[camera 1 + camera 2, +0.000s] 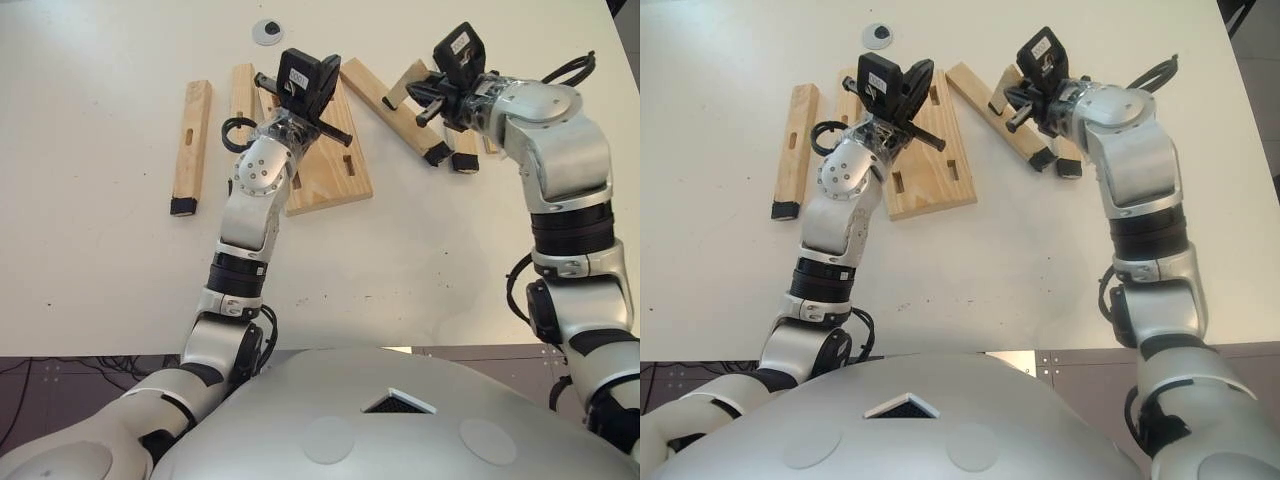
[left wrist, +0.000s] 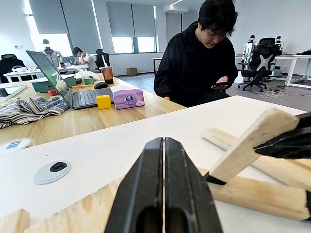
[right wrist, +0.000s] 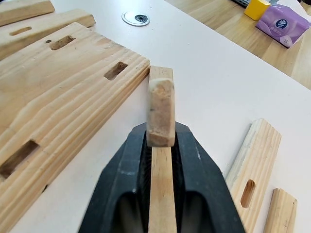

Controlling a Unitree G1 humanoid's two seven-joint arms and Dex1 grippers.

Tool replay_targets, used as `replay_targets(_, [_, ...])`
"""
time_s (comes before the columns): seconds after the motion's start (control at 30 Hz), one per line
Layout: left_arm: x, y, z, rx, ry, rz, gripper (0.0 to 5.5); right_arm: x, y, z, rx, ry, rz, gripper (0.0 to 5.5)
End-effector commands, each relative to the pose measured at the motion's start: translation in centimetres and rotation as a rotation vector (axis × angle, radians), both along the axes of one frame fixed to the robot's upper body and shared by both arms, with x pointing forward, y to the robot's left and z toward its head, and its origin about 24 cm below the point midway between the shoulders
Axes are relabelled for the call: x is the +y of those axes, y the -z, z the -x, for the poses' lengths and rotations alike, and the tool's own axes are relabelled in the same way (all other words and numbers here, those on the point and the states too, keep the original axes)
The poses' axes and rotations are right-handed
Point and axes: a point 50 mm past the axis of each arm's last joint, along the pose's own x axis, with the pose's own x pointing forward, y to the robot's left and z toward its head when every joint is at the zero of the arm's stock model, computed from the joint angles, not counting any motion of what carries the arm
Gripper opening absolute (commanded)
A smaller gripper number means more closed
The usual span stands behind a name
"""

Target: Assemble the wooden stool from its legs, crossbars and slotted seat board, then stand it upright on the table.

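Note:
The slotted seat board (image 1: pixel 330 175) lies flat at mid table. My left gripper (image 1: pixel 322 72) hovers over its far end, shut with nothing between its fingers (image 2: pixel 146 194). One leg (image 1: pixel 192 145) lies off to the left, and another (image 1: pixel 243 95) lies beside the board. My right gripper (image 1: pixel 422 97) is shut on a short crossbar (image 3: pixel 160 116), lifted and tilted above a diagonal leg (image 1: pixel 385 105) right of the board. That same crossbar (image 2: pixel 248 145) shows in the left wrist view. A slotted leg (image 3: pixel 252 160) lies beyond it.
More wooden pieces (image 1: pixel 465 155) lie under my right wrist. A round cable grommet (image 1: pixel 268 32) is set in the table at the far side. Bare white tabletop (image 1: pixel 100 260) stretches on the near side. A person sits behind the far edge, holding a phone.

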Motion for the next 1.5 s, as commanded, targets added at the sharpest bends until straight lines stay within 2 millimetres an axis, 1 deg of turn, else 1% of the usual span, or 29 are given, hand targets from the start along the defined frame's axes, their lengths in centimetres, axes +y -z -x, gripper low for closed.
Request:
replay_targets(0.03, [0.3, 0.9, -0.8, 0.021, -0.046, -0.065, 0.00, -1.0, 1.3, 0.5, 0.103, 0.008, 0.029, 0.40])
replay_targets(0.17, [0.3, 1.1, -1.1, 0.027, -0.052, -0.064, 0.00, -0.7, 0.9, 0.3, 0.113, 0.042, -0.055, 0.40])
replay_targets(0.3, [0.2, 1.5, -0.9, 0.039, -0.054, -0.061, 0.00, 0.2, 0.1, -0.1, 0.119, 0.052, -0.156, 0.40])
replay_targets(0.33, [0.2, 1.6, -0.8, 0.041, -0.053, -0.061, 0.00, 0.2, 0.1, -0.2, 0.118, 0.060, -0.164, 0.77])
replay_targets(0.43, [0.3, 1.6, -0.9, 0.047, -0.050, -0.059, 0.00, 0.1, 0.3, -0.3, 0.109, 0.083, -0.172, 1.17])
replay_targets(0.57, [0.3, 1.8, -0.9, 0.052, -0.048, -0.059, 0.00, 0.2, 0.2, -0.5, 0.080, 0.104, -0.192, 1.17])
replay_targets(0.73, [0.3, 1.8, -0.9, 0.054, -0.044, -0.059, 0.00, -0.1, 1.7, -0.2, 0.065, 0.150, -0.199, 1.17])
replay_targets(0.87, [0.5, 1.8, -0.8, 0.056, -0.043, -0.064, 0.00, 0.2, 2.3, 0.0, 0.046, 0.171, -0.235, 0.53])
replay_targets(0.9, [0.5, 1.8, -0.8, 0.056, -0.043, -0.065, 0.00, 0.3, 2.3, 0.0, 0.044, 0.169, -0.241, 0.44])
replay_targets(1.13, [0.3, 2.0, -0.7, 0.061, -0.043, -0.063, 0.00, 0.4, 1.7, -0.6, 0.010, 0.171, -0.268, 0.40])
replay_targets(1.23, [0.3, 2.2, -0.6, 0.065, -0.048, -0.062, 0.00, 0.2, 1.5, -0.5, 0.019, 0.140, -0.222, 0.40])
replay_targets(1.37, [0.3, 2.4, -0.4, 0.070, -0.058, -0.060, 0.00, -1.2, 0.7, -0.2, 0.078, 0.050, -0.097, 0.40])
replay_targets(1.5, [0.2, 2.5, -0.4, 0.073, -0.065, -0.056, 0.00, -2.1, -0.2, 0.5, 0.106, -0.047, -0.006, 0.40])
